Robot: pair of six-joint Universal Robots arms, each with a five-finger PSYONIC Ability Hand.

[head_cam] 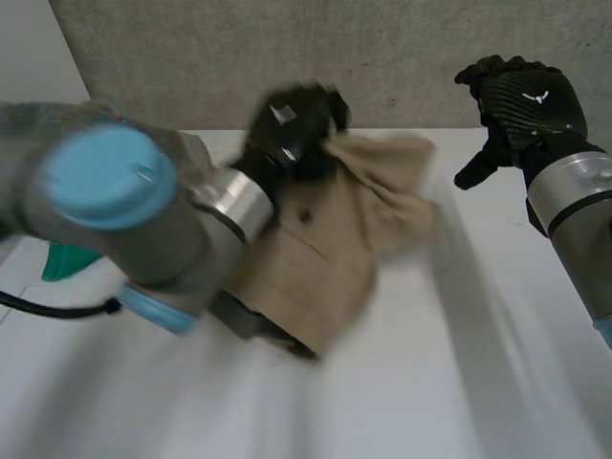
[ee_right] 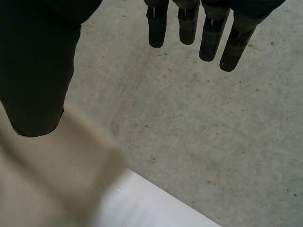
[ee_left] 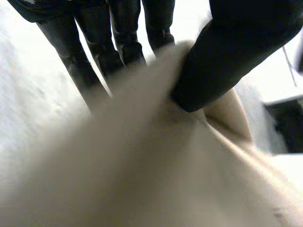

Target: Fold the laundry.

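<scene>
A: Cloth (head_cam: 325,258), tan and bunched, hangs lifted above the middle of the white tabletop (head_cam: 459,382). The left robot hand (head_cam: 292,124) grips it at its far edge. What does the left wrist view add?
B: The thumb (ee_left: 232,56) pins the fabric against the fingers (ee_left: 94,56) in a closed pinch. The right robot hand (head_cam: 521,96) hangs apart near the far right edge, its fingers straight, holding nothing.
A: Free room?
B: Bare tabletop lies on the near side and to the right of the cloth.
</scene>
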